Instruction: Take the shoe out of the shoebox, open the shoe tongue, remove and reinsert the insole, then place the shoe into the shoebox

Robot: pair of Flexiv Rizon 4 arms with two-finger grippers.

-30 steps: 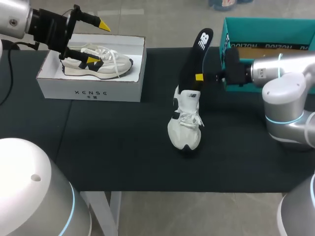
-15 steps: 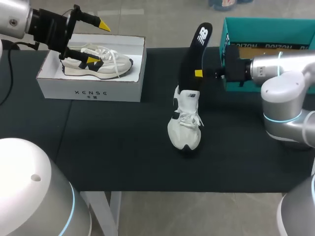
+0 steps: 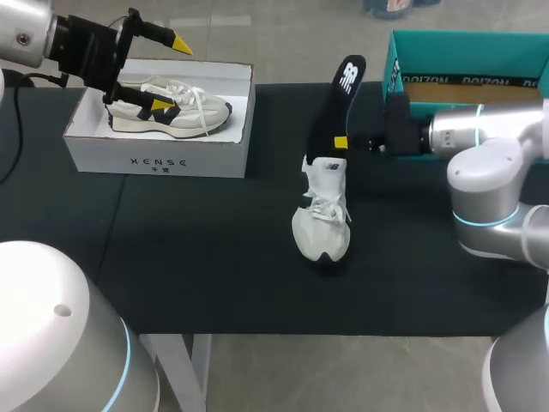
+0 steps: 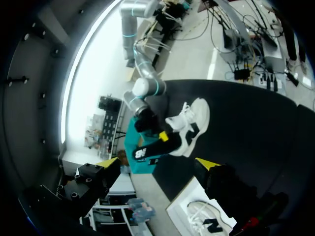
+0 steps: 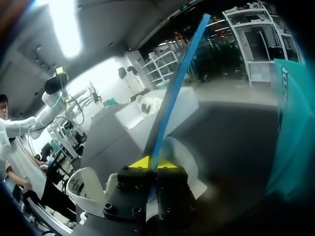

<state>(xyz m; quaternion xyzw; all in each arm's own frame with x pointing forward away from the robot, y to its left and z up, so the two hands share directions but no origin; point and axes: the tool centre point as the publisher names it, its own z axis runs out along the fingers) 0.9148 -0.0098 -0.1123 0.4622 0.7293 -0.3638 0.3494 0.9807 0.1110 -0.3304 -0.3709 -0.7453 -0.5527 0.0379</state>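
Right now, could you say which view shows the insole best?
Head view: the black insole shows broadside, standing in the white shoe, held by the right gripper. Right wrist shows only its edge; left wrist shows it small.

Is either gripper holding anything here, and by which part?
The right gripper pinches the insole on its lower half, just above the white shoe. The left gripper is open and empty.

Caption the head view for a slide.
Right gripper pinches the long black insole rising from the white lace-up sneaker.
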